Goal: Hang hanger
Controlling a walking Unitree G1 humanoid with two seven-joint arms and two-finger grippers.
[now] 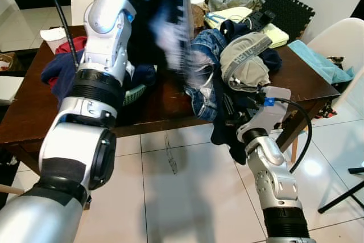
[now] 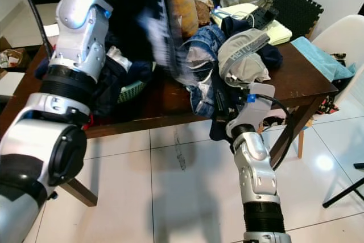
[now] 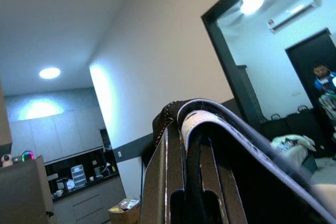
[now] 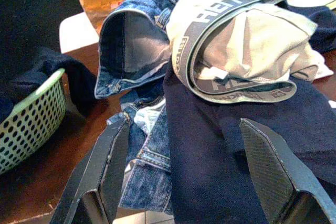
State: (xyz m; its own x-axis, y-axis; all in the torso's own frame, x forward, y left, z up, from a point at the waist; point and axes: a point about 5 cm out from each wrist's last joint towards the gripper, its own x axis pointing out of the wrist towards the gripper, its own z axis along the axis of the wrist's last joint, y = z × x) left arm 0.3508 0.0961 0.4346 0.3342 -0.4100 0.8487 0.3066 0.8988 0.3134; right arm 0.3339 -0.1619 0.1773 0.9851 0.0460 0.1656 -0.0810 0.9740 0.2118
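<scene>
The right tool (image 4: 178, 182) is near the front edge of the table (image 1: 34, 118), its two black fingers wide apart and holding nothing, pointed at a dark blue cloth (image 4: 231, 150) that hangs over this edge. Just behind the cloth lie blue jeans (image 4: 131, 51) and a grey garment with a printed band (image 1: 245, 58). The left tool (image 3: 189, 203) is raised high above the table, and something dark with a pale strip (image 3: 210, 124) sits between its fingers; it seems to be gripped, but I cannot tell if this is the hanger. In the head views a blurred dark and white shape (image 1: 173, 32) hangs near this arm, perhaps clothes on the hanger. I judge that the step in hand is to carry the hanger away; the next move calls for a rail or hook to be found. The brown table is crowded: a green basket (image 4: 26, 124) on the left side, more clothes toward the far edge. White chairs (image 1: 335, 38) stand around, and the floor (image 1: 187, 197) is of white tiles.
</scene>
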